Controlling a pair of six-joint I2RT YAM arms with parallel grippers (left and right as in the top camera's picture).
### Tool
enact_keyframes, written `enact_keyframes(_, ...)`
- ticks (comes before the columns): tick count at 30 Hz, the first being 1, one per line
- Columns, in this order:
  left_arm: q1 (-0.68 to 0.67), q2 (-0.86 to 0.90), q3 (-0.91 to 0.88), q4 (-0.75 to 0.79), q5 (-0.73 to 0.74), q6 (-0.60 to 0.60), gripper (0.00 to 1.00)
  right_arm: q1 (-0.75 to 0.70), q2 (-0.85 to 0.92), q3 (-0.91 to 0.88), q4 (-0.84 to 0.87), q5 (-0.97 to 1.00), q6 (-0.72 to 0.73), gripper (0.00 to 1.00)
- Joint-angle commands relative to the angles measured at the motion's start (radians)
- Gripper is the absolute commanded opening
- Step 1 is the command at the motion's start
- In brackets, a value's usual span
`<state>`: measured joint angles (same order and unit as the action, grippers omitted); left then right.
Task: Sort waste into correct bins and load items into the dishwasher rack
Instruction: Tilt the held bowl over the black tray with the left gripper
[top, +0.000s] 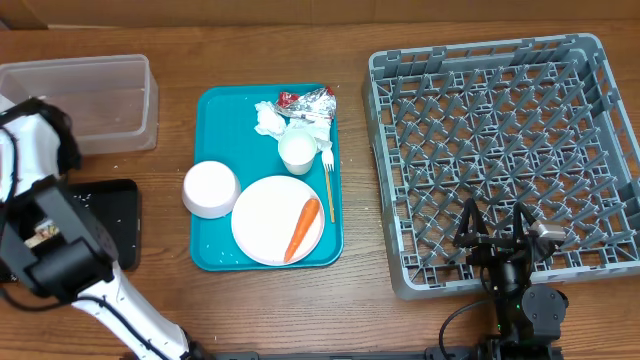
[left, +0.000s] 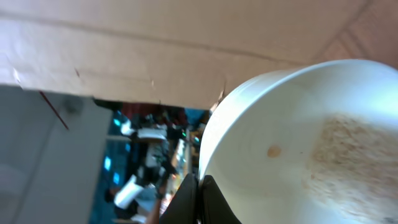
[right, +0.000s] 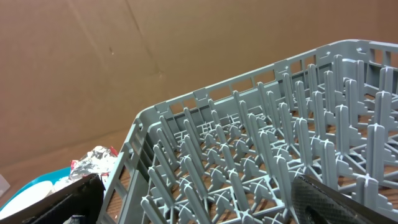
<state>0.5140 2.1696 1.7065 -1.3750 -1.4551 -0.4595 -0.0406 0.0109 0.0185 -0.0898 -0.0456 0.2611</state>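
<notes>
Glossy white bowl (left: 292, 124), beige crumbs smeared inside, has its rim pinched in the left gripper (left: 199, 199), left of the teal tray (top: 220, 130). On that tray lie the tapered orange carrot (top: 302, 228) and crinkled foil wrapper (top: 312, 100). Right of it, the right gripper (top: 495, 228) gapes empty over the grey lattice rack (top: 500, 110).

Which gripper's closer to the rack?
Right. Right gripper hangs over the rack's front edge; left gripper, holding a bowl, is beyond the tray, far left.

black tray (top: 118, 205) half hidden, bowl (left: 280, 137) cropped
</notes>
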Motion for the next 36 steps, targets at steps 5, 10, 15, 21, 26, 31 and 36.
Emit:
enact_keyframes(5, -0.03, 0.034, -0.002, -0.001, -0.106, 0.029, 0.04, -0.006, -0.008, -0.01, 0.009, 0.0, 0.002, 1.0)
enact_keyframes(10, -0.03, 0.034, -0.002, 0.0, -0.106, 0.037, 0.04, -0.006, -0.008, -0.01, 0.009, 0.0, 0.002, 1.0)
enact_keyframes(15, -0.031, 0.034, -0.002, 0.005, -0.106, 0.047, 0.04, -0.006, -0.008, -0.01, 0.009, 0.0, 0.002, 1.0)
enact_keyframes(21, -0.031, 0.033, -0.002, 0.019, -0.103, 0.074, 0.04, -0.006, -0.008, -0.01, 0.009, 0.0, 0.002, 1.0)
enact_keyframes(26, -0.031, 0.026, -0.002, 0.019, -0.071, 0.071, 0.04, -0.006, -0.008, -0.01, 0.009, 0.0, 0.002, 1.0)
enact_keyframes(31, -0.033, -0.014, -0.002, 0.019, 0.0, 0.048, 0.04, -0.006, -0.008, -0.01, 0.009, 0.0, 0.002, 1.0)
enact_keyframes(36, -0.016, -0.108, -0.002, 0.039, 0.134, 0.026, 0.04, -0.006, -0.008, -0.01, 0.009, 0.0, 0.002, 1.0)
